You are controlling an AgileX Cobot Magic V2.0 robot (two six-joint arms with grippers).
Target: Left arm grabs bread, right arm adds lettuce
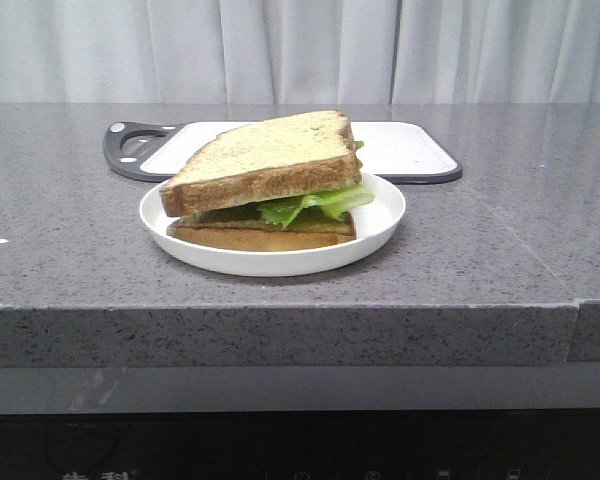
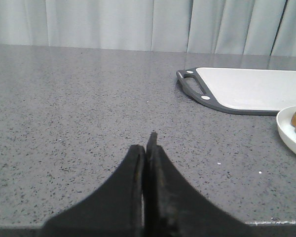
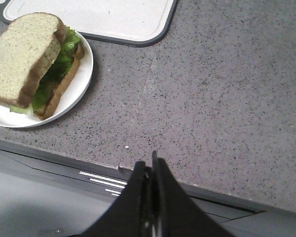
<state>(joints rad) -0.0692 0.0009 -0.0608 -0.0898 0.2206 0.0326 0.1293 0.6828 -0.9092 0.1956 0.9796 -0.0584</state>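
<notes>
Bread (image 1: pixel 265 160) sits as the top slice on the plate (image 1: pixel 380 228), tilted, one edge propped higher, lettuce (image 1: pixel 315 203) under it and a thinner darker slice (image 1: pixel 265 237) at the bottom. Lettuce pokes out on the right and front sides. Stack looks done by how things lie.

Left gripper (image 2: pixel 147 148) is closed with nothing in it, over bare counter (image 2: pixel 79 108), well apart from the plate, which only shows at the frame edge. Right gripper (image 3: pixel 152 168) is also closed and empty, near the counter's front edge, plate off to one side.

Handling, as a judgement: bread is light, soft and squashy, crust firmer than crumb; pinch across the crust edge, lightly, or it dents or tears. Tilted slice could slide off the leaf if nudged. Lettuce is very light, limp, thin and a bit slick; take it at a ruffled edge sticking out, not the middle, since bread covers most of it.
</notes>
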